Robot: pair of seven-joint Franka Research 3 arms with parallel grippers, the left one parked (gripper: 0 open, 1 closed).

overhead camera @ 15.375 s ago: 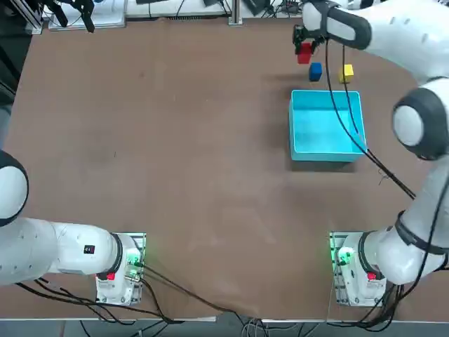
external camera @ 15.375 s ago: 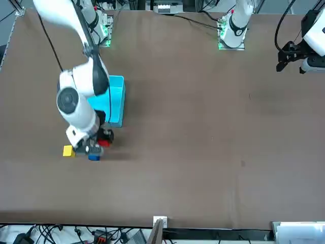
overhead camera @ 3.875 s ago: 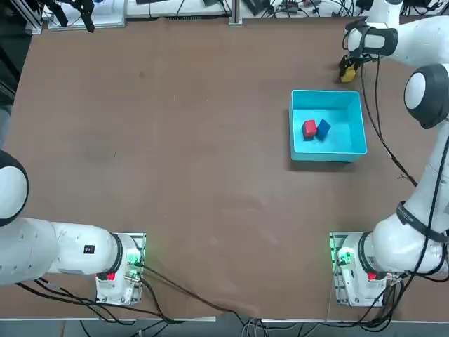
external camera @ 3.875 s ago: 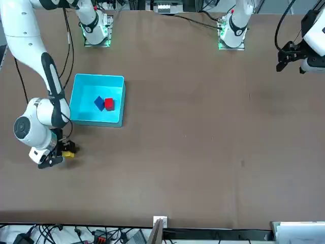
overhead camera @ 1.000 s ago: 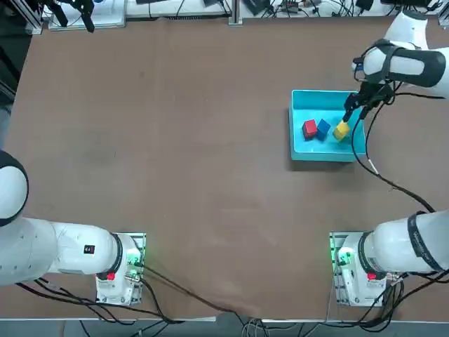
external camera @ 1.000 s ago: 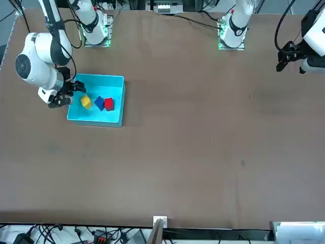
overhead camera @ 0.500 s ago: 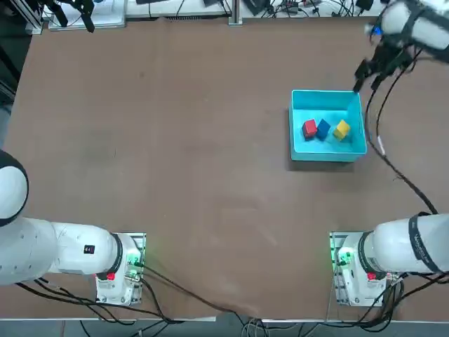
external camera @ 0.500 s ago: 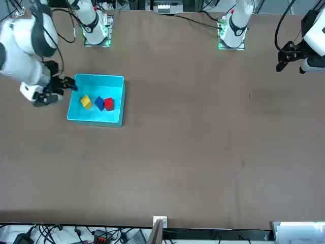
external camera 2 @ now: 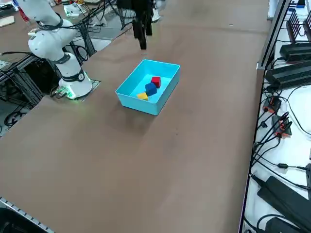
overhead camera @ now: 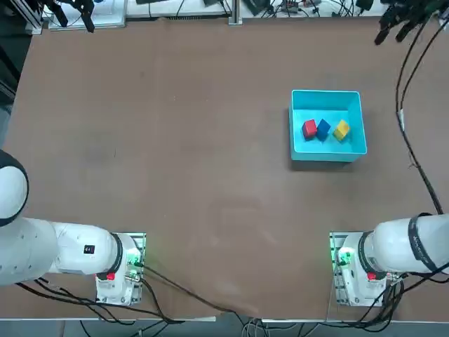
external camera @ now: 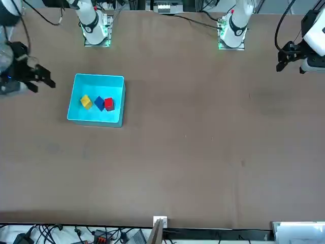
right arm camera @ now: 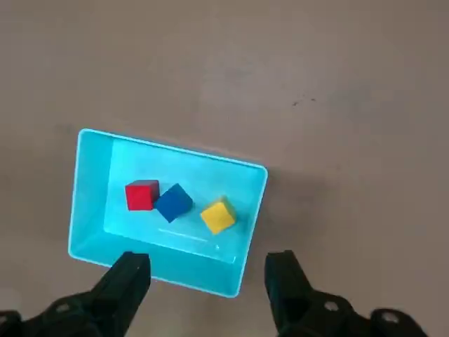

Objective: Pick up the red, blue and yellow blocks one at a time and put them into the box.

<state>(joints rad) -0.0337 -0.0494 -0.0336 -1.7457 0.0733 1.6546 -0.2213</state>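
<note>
Small red cube (overhead camera: pixel 309 128), blue cube (overhead camera: pixel 323 128), yellow cube (overhead camera: pixel 341 130) all sitting inside shallow cyan open-topped box (overhead camera: pixel 327 100); right gripper (right arm camera: pixel 208 281) hovering high above box, fingers spread wide, carrying nothing.

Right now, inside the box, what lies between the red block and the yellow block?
The blue block lies between the red block and the yellow block, on the floor of the box. The top view shows it.

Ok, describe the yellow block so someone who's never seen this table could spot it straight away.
On the brown table sits one shallow cyan box, with three small cubes in a row inside. The yellow block is at one end of that row, next to the blue block, with the red block at the far end. It is the only yellow one.
</note>
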